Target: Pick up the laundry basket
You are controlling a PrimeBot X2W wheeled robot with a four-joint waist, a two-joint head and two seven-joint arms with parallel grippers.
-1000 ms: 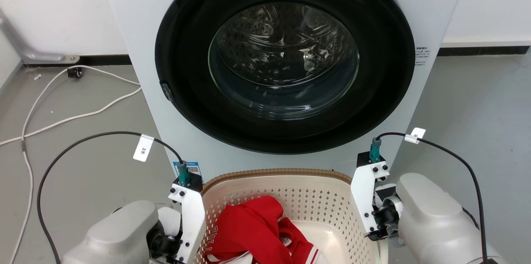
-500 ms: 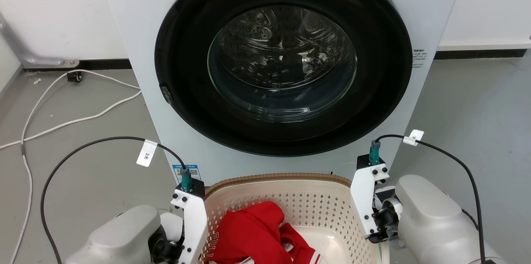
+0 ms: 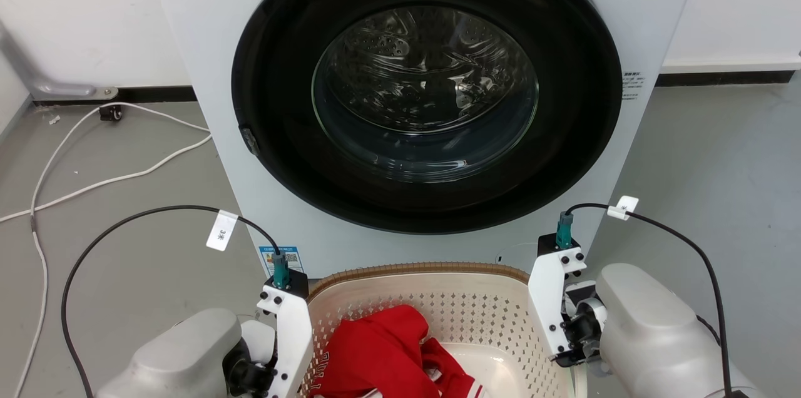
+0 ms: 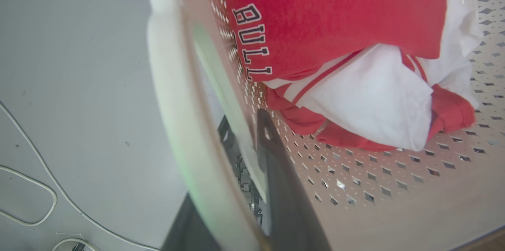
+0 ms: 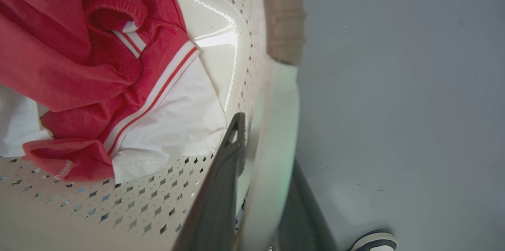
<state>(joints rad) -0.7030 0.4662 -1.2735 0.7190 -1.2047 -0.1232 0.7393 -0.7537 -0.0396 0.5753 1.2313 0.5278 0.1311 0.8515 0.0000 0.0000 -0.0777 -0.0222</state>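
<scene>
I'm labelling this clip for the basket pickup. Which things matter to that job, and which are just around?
Job: laundry basket; left gripper; right gripper, both gripping its sides.
Just around: washing machine; white floor cables; red and white clothes inside the basket.

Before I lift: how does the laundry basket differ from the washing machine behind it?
The laundry basket is low, cream plastic with a brown rim; the washing machine is much bigger, white, with a round dark door. The basket holds red and white clothes; no clothes show through the machine's glass. The left gripper and right gripper hold the basket's handles; the machine is untouched. Both have perforated walls: basket side and drum.
</scene>
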